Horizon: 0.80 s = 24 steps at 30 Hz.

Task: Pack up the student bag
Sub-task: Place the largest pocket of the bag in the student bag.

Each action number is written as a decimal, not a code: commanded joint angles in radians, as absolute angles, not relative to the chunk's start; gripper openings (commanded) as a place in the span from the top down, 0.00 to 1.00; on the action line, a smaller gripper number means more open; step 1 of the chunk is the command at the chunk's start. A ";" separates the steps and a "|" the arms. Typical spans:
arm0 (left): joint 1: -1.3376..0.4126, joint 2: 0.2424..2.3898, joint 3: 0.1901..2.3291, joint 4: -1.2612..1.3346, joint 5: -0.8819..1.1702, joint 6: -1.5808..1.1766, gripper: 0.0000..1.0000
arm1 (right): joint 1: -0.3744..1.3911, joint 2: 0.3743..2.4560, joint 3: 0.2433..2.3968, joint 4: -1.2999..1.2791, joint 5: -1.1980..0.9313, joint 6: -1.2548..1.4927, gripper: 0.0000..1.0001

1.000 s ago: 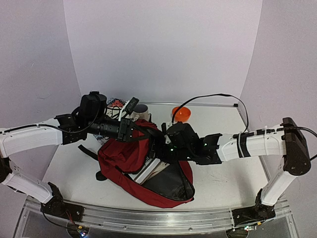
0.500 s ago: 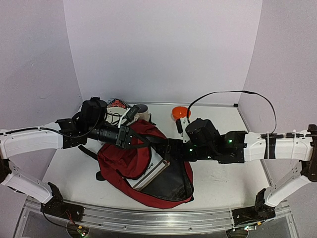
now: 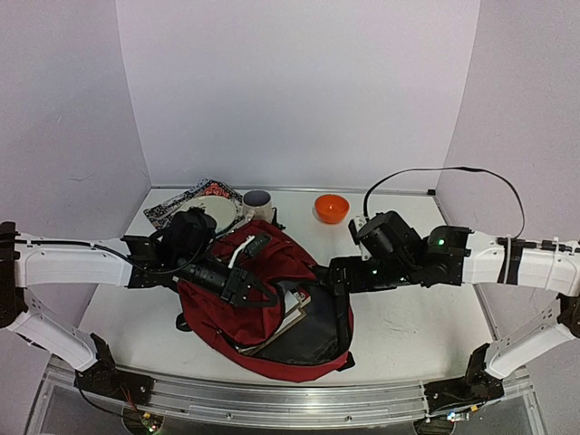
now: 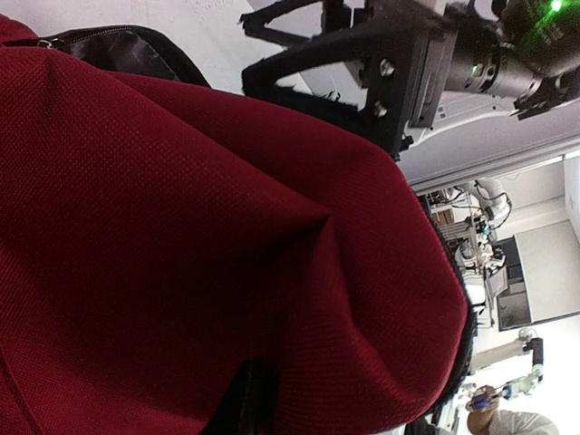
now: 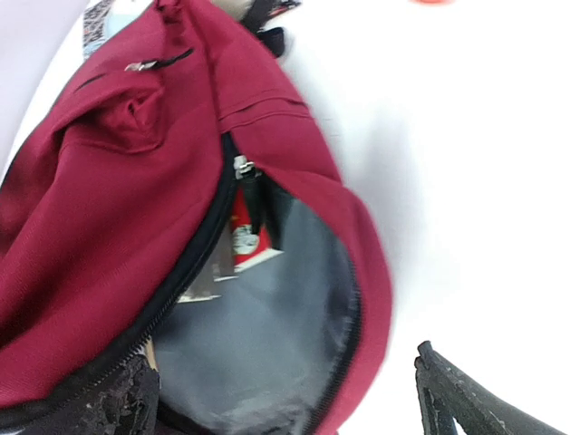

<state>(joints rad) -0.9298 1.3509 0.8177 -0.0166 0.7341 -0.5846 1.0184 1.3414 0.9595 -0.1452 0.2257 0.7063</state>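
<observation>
Between the two pincers, on the white worktop (image 3: 408, 317), lies the student bag (image 3: 210, 313). It is a dark red backpack of coarse woven fabric, lying flat with its main compartment unzipped. The mouth gapes toward the right pincer (image 3: 329, 273) and shows grey lining (image 5: 263, 344) edged by a black zip track. A few books (image 3: 288, 310) lean against the lining inside. From the right wrist, one of them shows a red cover with white lettering (image 5: 243, 237), too blurred to read. On the side of the bag away from the right pincer, a closed zip with a black pull (image 5: 159, 62) crosses the front pocket.

The left pincer (image 3: 245, 285) is down on the bag's red top panel, where the cloth is bunched into a fold (image 4: 322, 217). Red fabric fills its camera's view and hides the fingers. I cannot tell whether it has closed on the cloth or is only pressing against it.

The right pincer is spread wide with nothing in it. Its black fingers (image 5: 453, 399) sit just beside the bag's open edge and point at the opening.

Beyond the right pincer, toward the back wall, sits an orange bowl (image 3: 331, 208). Beyond the left pincer, also near the back of the worktop, stand a pale mug (image 3: 257, 199) with a dark inside, a pale round plate (image 3: 227, 216) just beside it, and a flat patterned item (image 3: 186, 204) in red, black and white. Any print on that item is too small to read.
</observation>
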 commanded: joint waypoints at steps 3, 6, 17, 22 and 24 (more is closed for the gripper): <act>-0.997 1.437 0.887 -0.111 0.648 -0.472 0.75 | 0.918 1.267 1.006 -0.257 0.196 0.623 0.03; -1.030 1.460 0.932 -0.148 0.616 -0.438 0.67 | 0.890 1.301 1.040 -0.256 0.167 0.592 0.07; -1.040 1.370 1.076 -0.351 0.505 -0.270 0.43 | 0.859 1.544 1.199 -0.225 0.106 0.495 0.43; -1.022 1.392 1.150 -0.404 0.391 -0.237 0.41 | 0.859 1.586 1.200 -0.181 0.055 0.489 0.52; -1.006 1.426 1.185 -0.417 0.342 -0.236 0.41 | 0.859 1.601 1.189 -0.165 0.042 0.489 0.55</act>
<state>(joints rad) -1.0345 1.4017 1.0987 -0.3570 0.4701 -0.2869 0.8586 1.5772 1.1622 -0.1871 0.0860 0.5078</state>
